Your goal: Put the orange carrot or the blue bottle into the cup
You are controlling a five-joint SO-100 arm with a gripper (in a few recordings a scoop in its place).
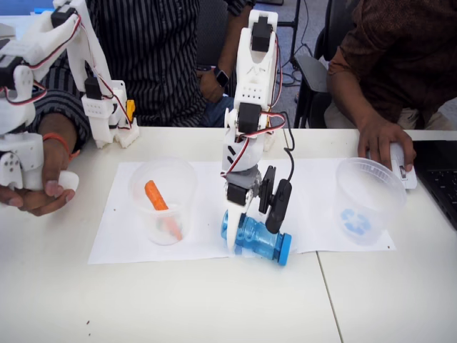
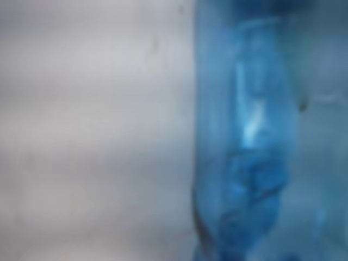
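Note:
The blue bottle point(image 1: 263, 243) lies on its side on the white paper, cap to the right. My gripper point(image 1: 253, 236) is down over it and open: the white finger stands at the bottle's left end and the black wrist camera is above its right part. In the wrist view the bottle point(image 2: 255, 136) is a blurred blue mass very close on the right. The orange carrot point(image 1: 155, 195) leans inside a clear cup point(image 1: 183, 179) on the left. The cup point(image 1: 389, 193) with the blue mark on its base stands to the right, apart from the gripper.
Two white paper sheets point(image 1: 114, 239) lie under the cups and the bottle. A person's hand point(image 1: 382, 139) rests on a mouse behind the right cup. A laptop point(image 1: 439, 179) sits at the right edge. Bare table runs along the front.

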